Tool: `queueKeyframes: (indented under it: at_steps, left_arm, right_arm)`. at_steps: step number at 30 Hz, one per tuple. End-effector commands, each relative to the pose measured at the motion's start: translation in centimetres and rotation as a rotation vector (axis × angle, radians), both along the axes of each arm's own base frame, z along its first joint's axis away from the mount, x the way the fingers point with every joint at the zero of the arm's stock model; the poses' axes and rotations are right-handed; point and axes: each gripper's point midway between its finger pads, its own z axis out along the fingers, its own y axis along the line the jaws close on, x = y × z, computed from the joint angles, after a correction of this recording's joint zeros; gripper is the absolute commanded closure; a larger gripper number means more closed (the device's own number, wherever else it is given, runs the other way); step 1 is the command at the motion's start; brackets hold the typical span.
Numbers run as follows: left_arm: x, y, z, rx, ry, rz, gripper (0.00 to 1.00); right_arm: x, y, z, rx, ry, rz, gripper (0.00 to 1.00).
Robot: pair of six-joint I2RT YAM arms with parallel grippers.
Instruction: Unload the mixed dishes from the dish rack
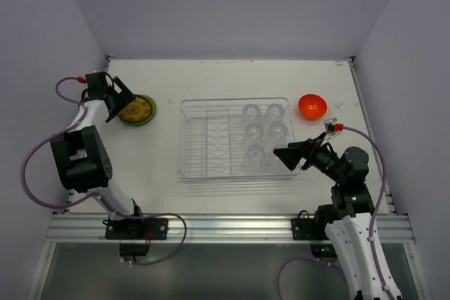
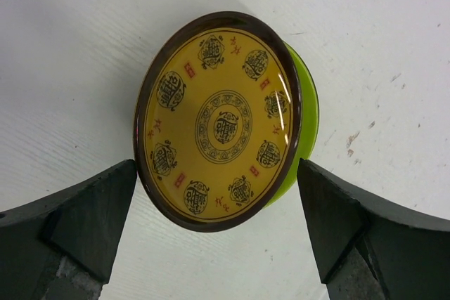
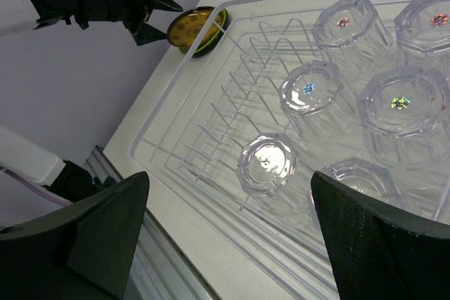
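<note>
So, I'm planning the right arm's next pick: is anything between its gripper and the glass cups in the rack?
Nothing visible does. The open right gripper hovers at the dish rack, and the nearest glass cup sits upside down, uncovered.

Overhead: whole table (image 1: 232,75). Left wrist: plate (image 2: 218,121), close. Right wrist: rack (image 3: 157,114), plate beyond.
</note>
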Motion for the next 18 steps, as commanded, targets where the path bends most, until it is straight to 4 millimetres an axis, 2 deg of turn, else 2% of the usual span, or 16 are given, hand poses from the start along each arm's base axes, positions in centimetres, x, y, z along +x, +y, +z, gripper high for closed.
queueKeyframes:
  at_steps: [1, 4, 9, 14, 18]
  left_arm:
    - [0.9, -0.3, -0.4, 0.018, 0.020, -0.047, 0.00]
    - [1.2, -1.0, -1.2, 0.045, 0.037, -0.092, 0.00]
    - [0.7, -1.0, -3.1, 0.040, 0.117, -0.095, 0.00]
    - [0.4, 0.2, -1.8, 0.114, 0.114, -0.047, 0.00]
    - [0.3, 1.1, 0.2, 0.174, 0.087, -0.009, 0.00]
  right_arm:
    - [0.2, 0.0, 0.5, -0.004, -0.031, -0.001, 0.01]
    - [0.2, 0.1, 0.6, -0.003, -0.033, 0.002, 0.01]
    - [0.2, 0.0, 0.6, -0.004, -0.034, 0.000, 0.01]
    - [0.1, 0.1, 0.6, -0.003, -0.036, 0.003, 0.01]
    - [0.1, 0.1, 0.6, -0.002, -0.037, 0.005, 0.01]
